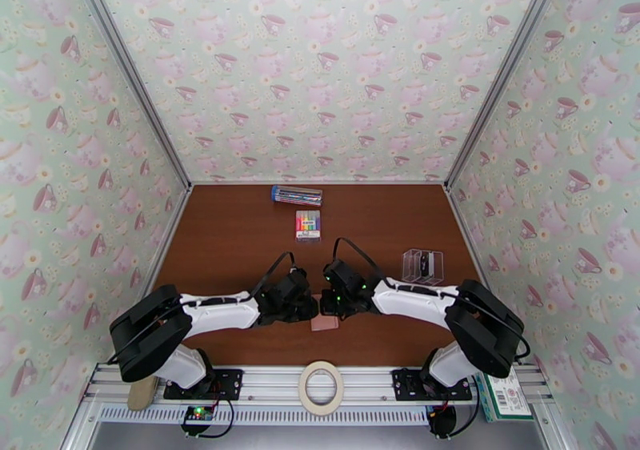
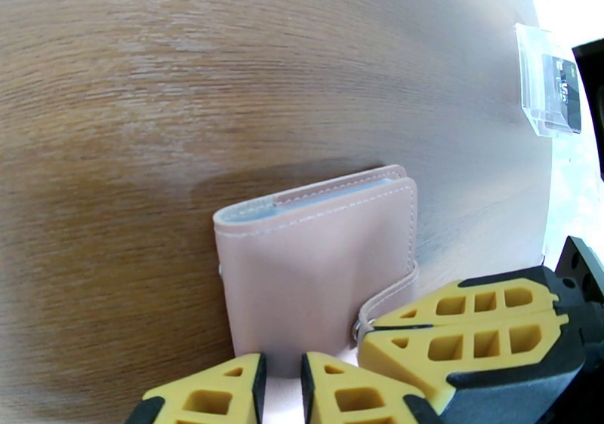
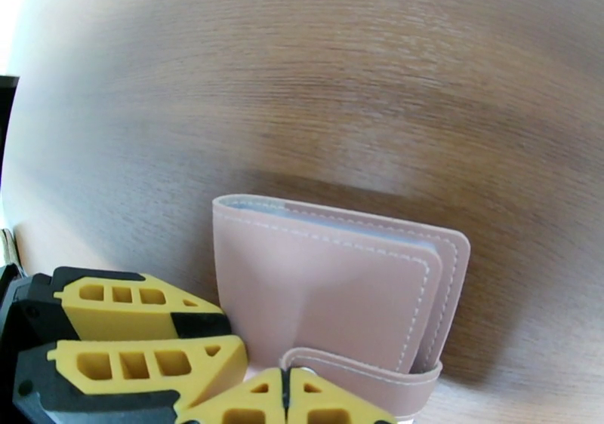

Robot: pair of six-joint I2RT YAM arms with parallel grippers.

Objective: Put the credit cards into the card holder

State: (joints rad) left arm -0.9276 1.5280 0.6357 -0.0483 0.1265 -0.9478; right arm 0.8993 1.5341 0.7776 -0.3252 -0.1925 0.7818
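The dusty-pink card holder sits folded shut on the brown table, between both arms near the front edge. My left gripper is shut on its near edge, with pink leather showing in the narrow gap between the yellow fingers. My right gripper is shut on the holder's snap strap. The credit cards, one of them dark, stand in a clear plastic box to the right of the holder.
A pack of rainbow markers and a long blue-ended pen box lie further back at the table's centre. A roll of tape rests on the front rail. Patterned walls close in three sides.
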